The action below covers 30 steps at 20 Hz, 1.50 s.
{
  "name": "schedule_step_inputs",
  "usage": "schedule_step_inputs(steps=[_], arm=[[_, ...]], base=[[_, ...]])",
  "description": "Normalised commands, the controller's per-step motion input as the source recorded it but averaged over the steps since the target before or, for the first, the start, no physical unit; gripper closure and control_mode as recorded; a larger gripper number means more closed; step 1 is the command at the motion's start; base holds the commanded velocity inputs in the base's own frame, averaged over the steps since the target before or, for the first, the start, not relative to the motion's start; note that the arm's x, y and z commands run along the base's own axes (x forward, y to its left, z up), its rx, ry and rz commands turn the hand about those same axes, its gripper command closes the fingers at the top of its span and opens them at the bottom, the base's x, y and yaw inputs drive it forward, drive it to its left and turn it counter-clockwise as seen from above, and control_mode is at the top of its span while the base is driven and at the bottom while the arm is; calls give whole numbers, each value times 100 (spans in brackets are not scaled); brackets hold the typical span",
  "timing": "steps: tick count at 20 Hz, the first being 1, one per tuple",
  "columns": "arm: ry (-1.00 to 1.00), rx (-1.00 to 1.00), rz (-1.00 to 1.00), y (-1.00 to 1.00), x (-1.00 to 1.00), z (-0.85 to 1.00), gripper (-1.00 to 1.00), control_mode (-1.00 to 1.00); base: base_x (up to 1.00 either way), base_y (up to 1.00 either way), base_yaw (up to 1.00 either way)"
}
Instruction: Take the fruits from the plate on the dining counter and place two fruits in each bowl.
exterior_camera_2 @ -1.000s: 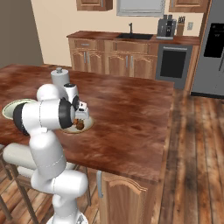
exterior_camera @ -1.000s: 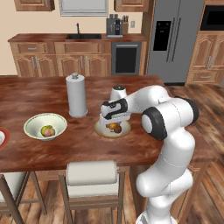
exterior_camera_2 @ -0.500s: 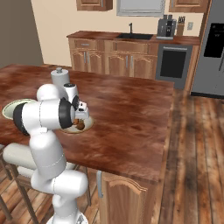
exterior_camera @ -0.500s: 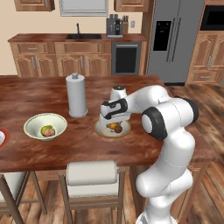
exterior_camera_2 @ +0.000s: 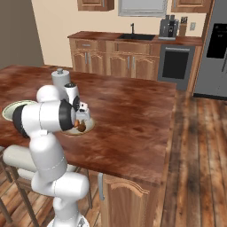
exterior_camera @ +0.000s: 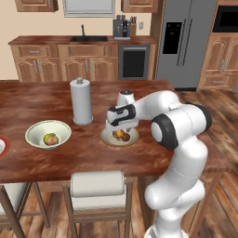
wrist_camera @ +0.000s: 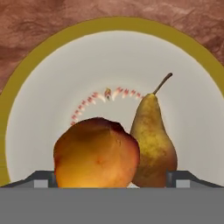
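Now the fingers (wrist_camera: 111,177) stand apart over the tan-rimmed bowl (wrist_camera: 43,57). Inside lie an orange fruit (wrist_camera: 96,153) and a brown pear (wrist_camera: 153,140), touching each other.

No text, label, brand, number or sign can be read in any of the views. The nearest thing to a mark is the ring of small reddish dashes painted in the middle of the shallow bowl (wrist_camera: 109,57) (a decoration, not lettering), seen from the hand camera behind the two fruits. The refrigerator (exterior_camera: 188,42) carries a dark panel on its door, but nothing on it is legible, and the appliances on the back counter are too small to show any writing.
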Motion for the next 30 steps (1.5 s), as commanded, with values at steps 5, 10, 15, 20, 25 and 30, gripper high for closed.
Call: schedule_step_inputs(steps=[5,10,15,20,25,30], arm=[[0,0,0,0,-15,42,-100,-100],[0,0,1,0,-91,47,-100,-100],[0,0,8,0,-100,44,-100,-100],[-2,1,7,-2,-100,21,-100,-100],[-3,6,0,-31,-100,19,-100,-100],[-1,5,-1,-36,-100,48,-100,-100]], base=[[0,0,0],[0,0,0],[0,0,0],[0,0,0],[0,0,0],[0,0,0]])
